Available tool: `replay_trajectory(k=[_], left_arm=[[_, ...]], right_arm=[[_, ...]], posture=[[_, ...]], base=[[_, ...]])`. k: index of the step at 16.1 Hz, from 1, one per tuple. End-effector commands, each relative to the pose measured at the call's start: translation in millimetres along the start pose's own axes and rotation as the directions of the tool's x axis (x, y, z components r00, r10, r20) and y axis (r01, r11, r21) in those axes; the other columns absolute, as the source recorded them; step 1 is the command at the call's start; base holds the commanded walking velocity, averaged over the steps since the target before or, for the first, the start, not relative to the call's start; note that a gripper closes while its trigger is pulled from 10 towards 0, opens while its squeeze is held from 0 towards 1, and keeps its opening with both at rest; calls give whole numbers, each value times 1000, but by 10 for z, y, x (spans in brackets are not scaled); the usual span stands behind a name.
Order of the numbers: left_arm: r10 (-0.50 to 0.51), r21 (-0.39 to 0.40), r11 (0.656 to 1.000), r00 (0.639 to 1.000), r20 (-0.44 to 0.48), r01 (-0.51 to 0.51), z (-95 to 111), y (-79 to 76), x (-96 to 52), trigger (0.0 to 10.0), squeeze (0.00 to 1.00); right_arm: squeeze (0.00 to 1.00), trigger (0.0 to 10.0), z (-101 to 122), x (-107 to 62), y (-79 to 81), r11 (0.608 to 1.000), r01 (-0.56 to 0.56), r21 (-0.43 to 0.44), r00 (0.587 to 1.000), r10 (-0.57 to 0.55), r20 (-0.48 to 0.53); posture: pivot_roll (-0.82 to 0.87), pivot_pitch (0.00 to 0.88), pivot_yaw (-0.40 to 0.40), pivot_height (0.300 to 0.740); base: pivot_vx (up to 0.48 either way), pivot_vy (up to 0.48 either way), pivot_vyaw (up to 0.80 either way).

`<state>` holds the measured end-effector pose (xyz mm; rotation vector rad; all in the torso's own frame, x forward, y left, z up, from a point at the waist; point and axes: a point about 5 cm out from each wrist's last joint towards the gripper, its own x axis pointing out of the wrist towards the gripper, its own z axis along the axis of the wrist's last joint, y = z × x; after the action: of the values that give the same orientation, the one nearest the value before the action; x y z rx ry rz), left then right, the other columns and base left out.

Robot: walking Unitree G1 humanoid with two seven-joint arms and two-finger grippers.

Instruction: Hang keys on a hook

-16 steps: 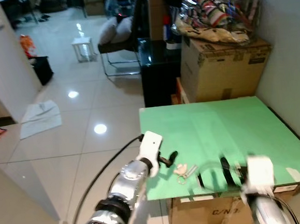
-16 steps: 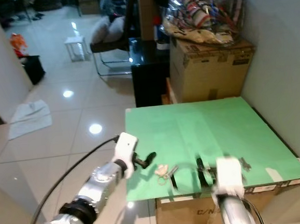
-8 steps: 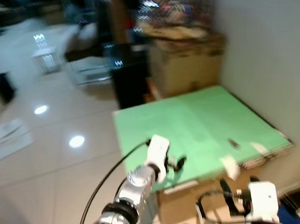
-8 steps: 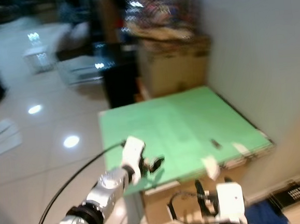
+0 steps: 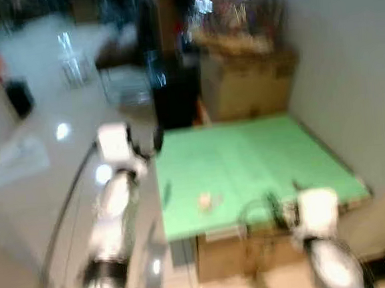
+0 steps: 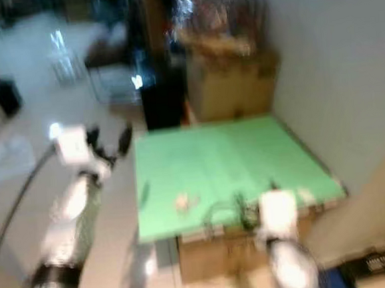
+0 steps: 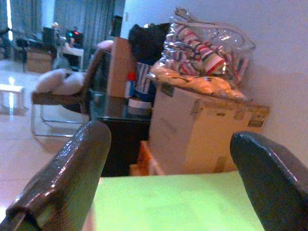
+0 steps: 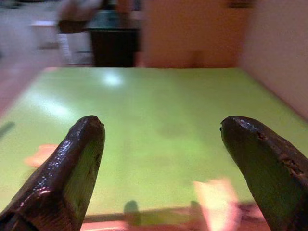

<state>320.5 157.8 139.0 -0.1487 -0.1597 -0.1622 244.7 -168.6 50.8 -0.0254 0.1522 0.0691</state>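
Left eye view, blurred: the keys [image 5: 204, 200] lie near the front edge of the green table [image 5: 260, 155], with free surface behind. The left gripper [image 5: 144, 142] hangs wide open off the table's left rear corner. Right wrist view: the right gripper [image 8: 163, 154] is spread wide at the front edge.

My arms: two, silver metal, segmented, with darker bands at the joints. My left arm [image 5: 111, 210] carries a black cable along its outer side. Each wrist ends in a white boxy housing. My left gripper [image 6: 109, 142]: two long black fingers [image 7: 67, 178], glossy, rounded at the tips. My right gripper [image 8: 168, 168]: two matching black fingers [image 8: 62, 178], tapered, faintly textured, with dull highlights. Head views are blurred; finer markings are unreadable.
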Motion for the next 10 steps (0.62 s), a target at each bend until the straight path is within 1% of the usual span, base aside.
replay_trajectory(k=[1,2,3,5,6,8,9,10], left_arm=[[-23,7,1000,1000,-13,23,12,-18,-73,10000,0],[-10,16,1000,1000,-26,11,-6,4,-174,10000,0],[31,1,1000,998,-57,-31,-63,-7,-273,10000,0],[60,-33,998,996,-73,-62,-120,-87,-289,10000,0],[82,-30,996,992,-95,-85,-154,-106,-329,10000,0],[64,49,997,985,-157,-57,-283,-98,-524,10000,0],[57,47,998,987,-152,-50,-266,-101,-533,10000,0],[40,63,997,992,-117,-33,-167,-132,-485,10000,0]], right_arm=[[0,10000,82,70,-42,1000,-3,-1,1000,3,22],[0,10000,127,110,-39,1000,-10,-7,999,10,38],[0,10000,218,174,-25,999,-23,-28,997,25,79],[0,10000,338,225,-17,998,-20,-55,991,27,134],[0,10000,475,254,-29,997,7,-77,980,9,200],[0,10000,799,275,-40,996,19,-83,951,8,309],[0,10000,813,268,-47,997,19,-81,950,7,312],[0,10000,786,248,-64,997,20,-80,952,6,306]], posture=[[-137,0,3,740],[-121,0,-10,740],[-107,0,-23,740],[-102,0,-31,740],[-109,0,-35,740],[-123,0,-37,740],[-125,0,-37,740],[-127,0,-38,740]], base=[[0,0,0],[0,0,0],[0,0,0],[0,0,0],[0,0,0],[0,0,0],[0,0,0],[0,0,0]])
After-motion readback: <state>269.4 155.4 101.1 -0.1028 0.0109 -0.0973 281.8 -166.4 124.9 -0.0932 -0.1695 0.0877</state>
